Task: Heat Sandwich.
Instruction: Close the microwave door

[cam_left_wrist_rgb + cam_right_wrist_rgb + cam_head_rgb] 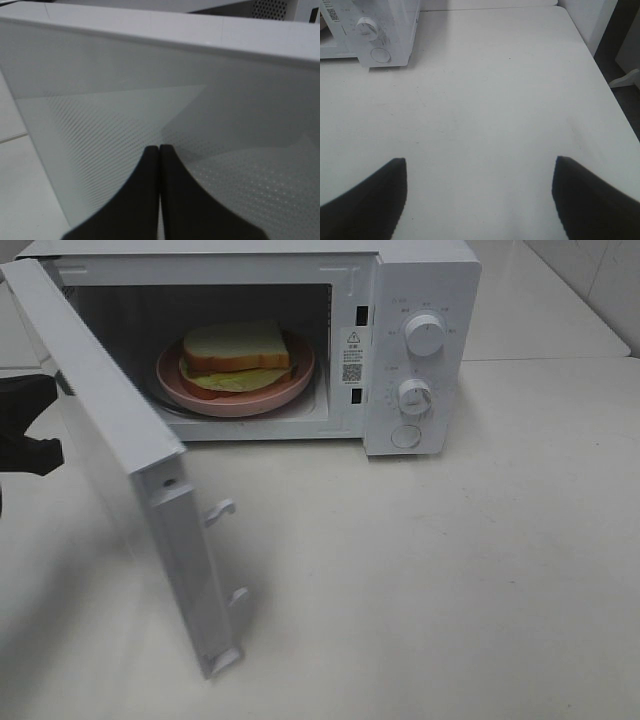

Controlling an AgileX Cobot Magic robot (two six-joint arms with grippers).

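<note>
The sandwich [236, 358], white bread over red and pale green layers, lies on a pink plate [298, 380] inside the white microwave [420, 280]. Its door [130, 470] swings open toward the front left. My left gripper [159, 149] is shut with nothing between its fingers, its tips up against the outer face of the door [150, 100]; in the exterior high view the left arm [25, 425] shows as a dark shape behind the door at the left edge. My right gripper [479, 165] stands open and empty over the bare table [495, 90], out of the exterior high view.
The microwave's control panel carries two white knobs [425, 335] and a round button [405, 436]. Door latches [222, 510] stick out from the door's edge. The table's far edge [592, 55] drops off to the right in the right wrist view.
</note>
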